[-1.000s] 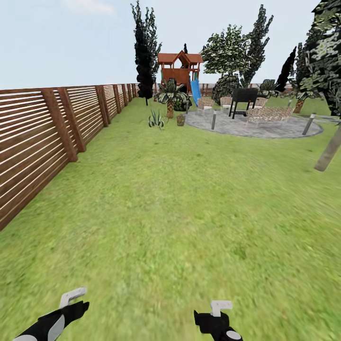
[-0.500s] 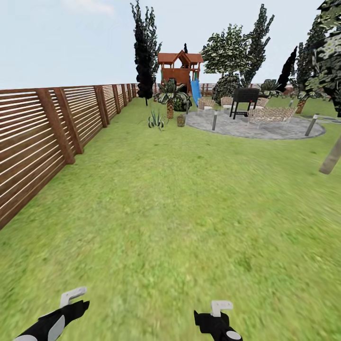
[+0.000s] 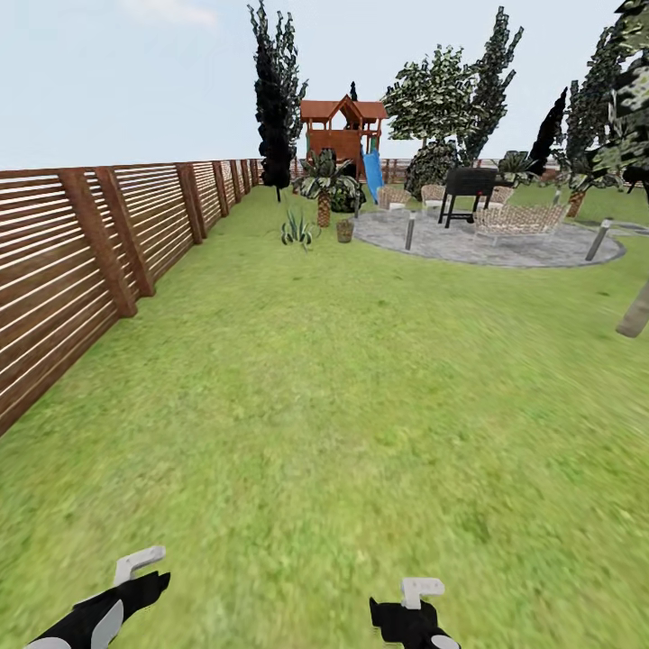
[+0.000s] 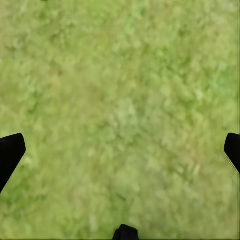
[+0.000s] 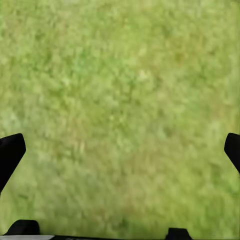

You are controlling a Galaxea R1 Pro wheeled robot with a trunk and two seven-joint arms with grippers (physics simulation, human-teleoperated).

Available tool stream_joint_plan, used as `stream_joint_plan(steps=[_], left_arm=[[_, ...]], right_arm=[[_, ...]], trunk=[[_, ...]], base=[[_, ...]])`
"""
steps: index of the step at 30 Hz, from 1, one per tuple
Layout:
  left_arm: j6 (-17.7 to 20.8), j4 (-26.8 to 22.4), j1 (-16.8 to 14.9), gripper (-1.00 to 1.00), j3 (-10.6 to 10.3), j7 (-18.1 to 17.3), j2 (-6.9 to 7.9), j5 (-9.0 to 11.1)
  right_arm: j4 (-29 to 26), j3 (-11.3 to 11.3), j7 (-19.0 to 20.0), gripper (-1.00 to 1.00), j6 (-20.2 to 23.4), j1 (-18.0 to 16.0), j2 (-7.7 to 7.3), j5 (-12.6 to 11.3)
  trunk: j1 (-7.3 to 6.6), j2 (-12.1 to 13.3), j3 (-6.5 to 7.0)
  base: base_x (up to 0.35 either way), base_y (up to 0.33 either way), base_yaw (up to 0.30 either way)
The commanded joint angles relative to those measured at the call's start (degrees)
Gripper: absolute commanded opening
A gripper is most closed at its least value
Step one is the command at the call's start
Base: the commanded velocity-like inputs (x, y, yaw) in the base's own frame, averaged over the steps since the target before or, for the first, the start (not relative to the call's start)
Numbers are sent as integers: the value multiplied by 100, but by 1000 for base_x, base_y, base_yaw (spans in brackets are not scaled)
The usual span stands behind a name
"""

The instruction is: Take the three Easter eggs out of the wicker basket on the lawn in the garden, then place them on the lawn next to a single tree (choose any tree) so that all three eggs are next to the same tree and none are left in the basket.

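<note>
lawn (image 3: 342, 397): matt, mottled grass, kinda fuzzy up close | fence (image 3: 99, 234) on the left: brown wood slats, we'd say matt | patio (image 3: 487, 243) upper right: grey stone paving | chairs (image 3: 518, 219) there: woven wicker look | playhouse (image 3: 342, 135) top centre: reddish wood

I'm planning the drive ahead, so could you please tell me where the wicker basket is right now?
In the head view the wicker basket stands far ahead on the lawn, just right of the small palm at the left edge of the paved patio.
</note>
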Motion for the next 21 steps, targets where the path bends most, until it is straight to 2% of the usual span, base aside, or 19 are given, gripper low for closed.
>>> stream_joint_plan(steps=[1,21], left_arm=[[35,-10,-3,100,45,-31,0,-16],[35,-10,-3,100,45,-34,-1,-16]], right_arm=[[-11,23,-27,100,29,-3,-3,-52],[-8,23,-27,100,29,-3,-3,-52]], trunk=[[6,-11,-12],[6,-11,-12]], base=[[309,0,0],[309,0,0]])
